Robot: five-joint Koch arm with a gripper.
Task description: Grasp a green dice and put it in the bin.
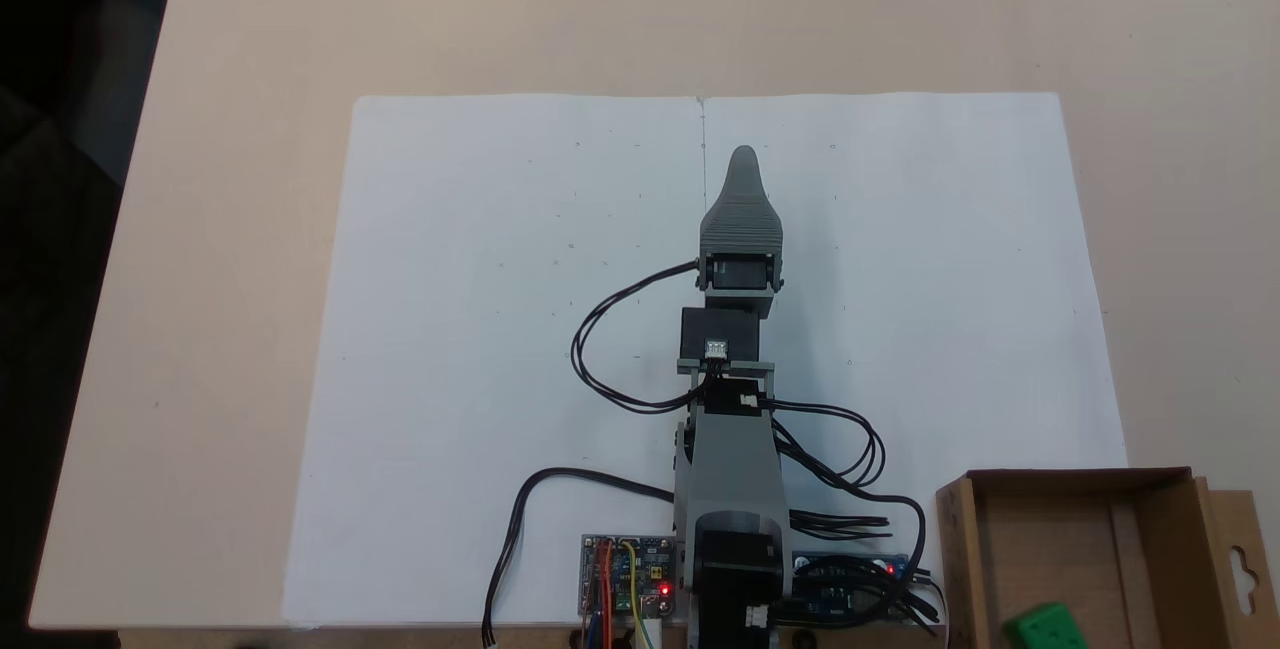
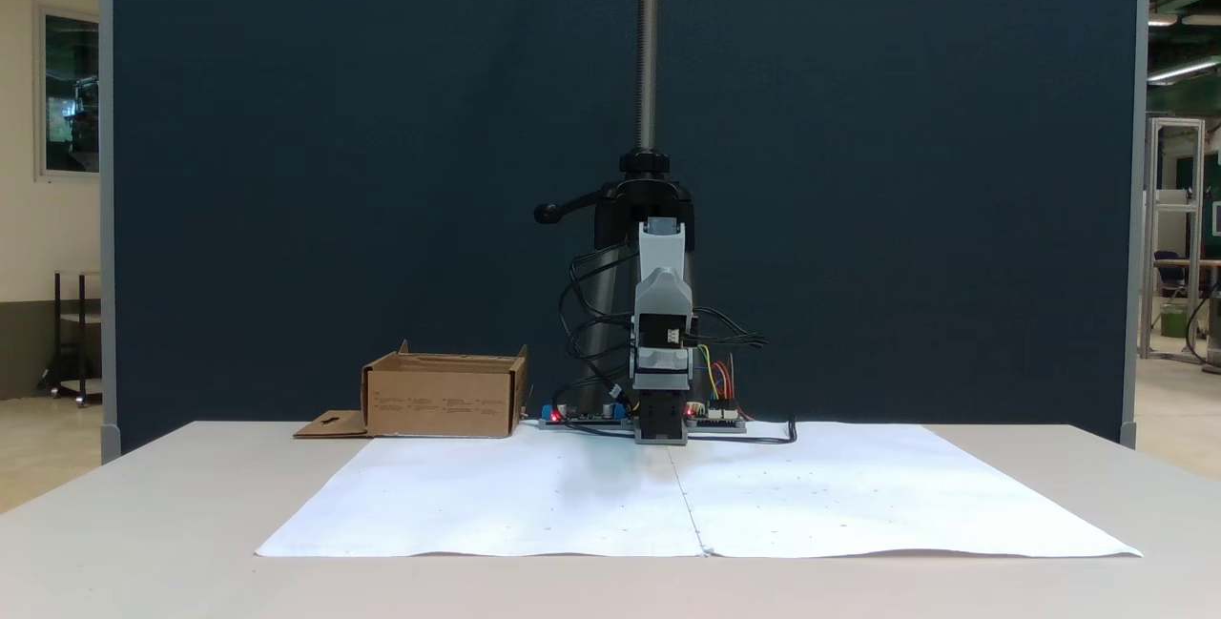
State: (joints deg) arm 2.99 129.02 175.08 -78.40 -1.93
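The small bright green plastic dice (image 1: 1045, 626) already lies inside the shallow brown cardboard bin (image 1: 955, 549), which sits at the desk's near right corner in the top-down fixed view, beside the arm's base. The grey plastic gripper (image 1: 744, 161) points out over the middle of the white paper sheet (image 1: 480, 329), well apart from both; its jaws lie one behind the other, so whether it is released or clenched cannot be told. The placing looks done: what remains is probably to rest clear of the bin.
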